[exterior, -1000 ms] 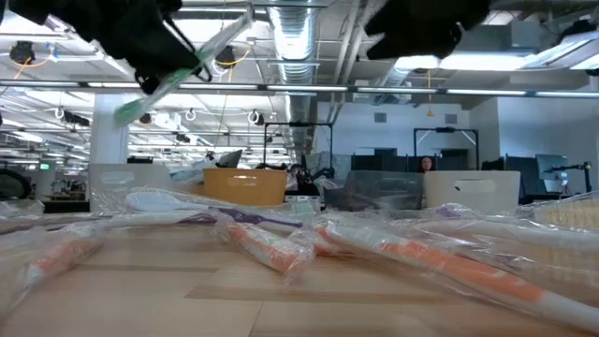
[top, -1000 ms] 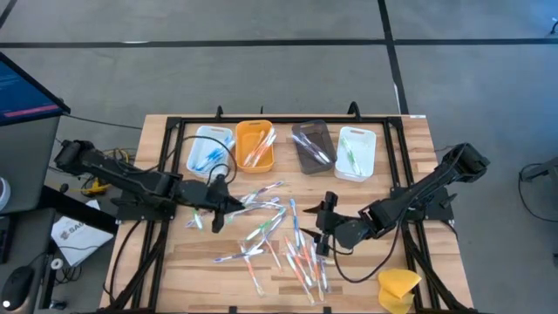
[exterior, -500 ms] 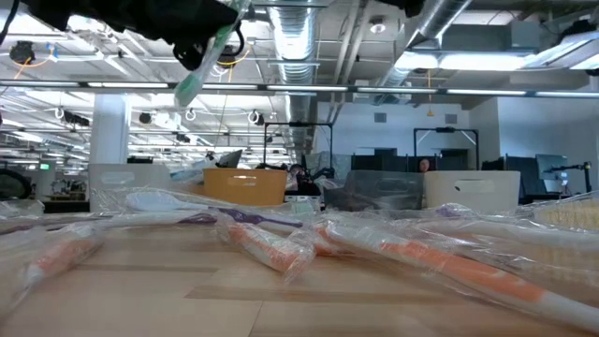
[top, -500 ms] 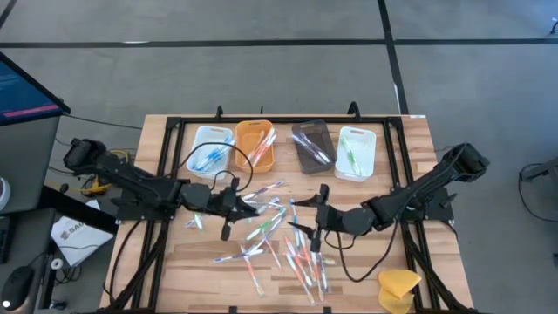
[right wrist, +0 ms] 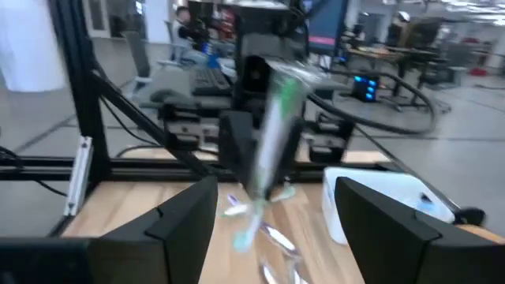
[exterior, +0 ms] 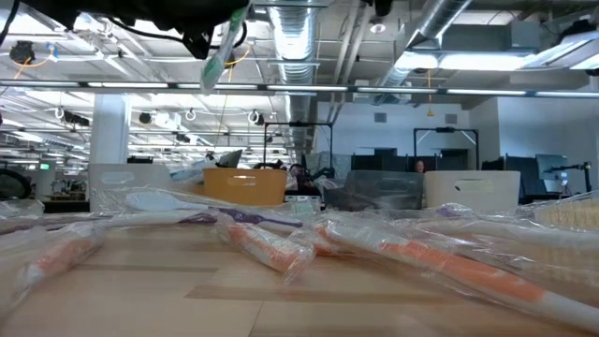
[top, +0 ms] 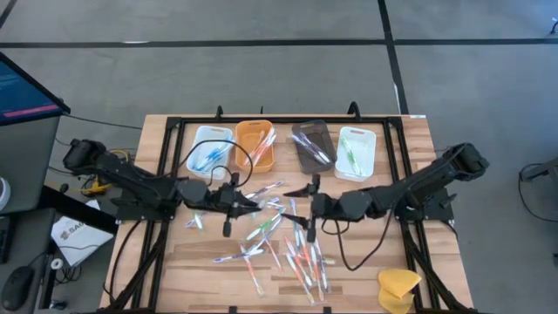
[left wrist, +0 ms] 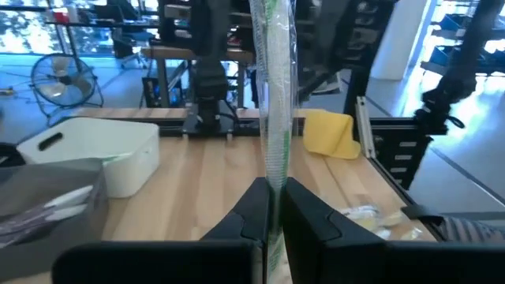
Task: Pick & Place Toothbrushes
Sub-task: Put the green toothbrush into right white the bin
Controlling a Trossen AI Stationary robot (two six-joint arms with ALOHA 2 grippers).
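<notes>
My left gripper (top: 237, 203) is over the middle of the table, shut on a green toothbrush (left wrist: 276, 95) in a clear wrapper; the low view shows it high above the table (exterior: 223, 49). My right gripper (top: 302, 202) faces it from the right, open, with nothing between its fingers (right wrist: 272, 229). Many wrapped toothbrushes (top: 283, 240) lie loose on the wood between and in front of the grippers. At the back stand a white tray (top: 209, 148), an orange tray (top: 255, 146), a dark tray (top: 312, 145) and another white tray (top: 355, 153), each with a few toothbrushes inside. My left gripper pinches the wrapped toothbrush between its two fingers, around the brush's middle. The fingers come in level from the table's left and lie across the brush. The brush stands nearly upright, about half its length below the fingers, lifted clear of the table.
A yellow sponge-like lump (top: 399, 288) sits at the near right corner. A black frame (top: 174, 131) runs around the table's edges. Cables hang from both arms. The wood at the near left (top: 196, 279) is bare.
My left gripper has tipped up to level, rolled and gone slightly toward the table's right; the held toothbrush has swung from a slant to nearly upright. My right gripper has risen, tipped up to level and gone toward the left and far edges, staying open.
</notes>
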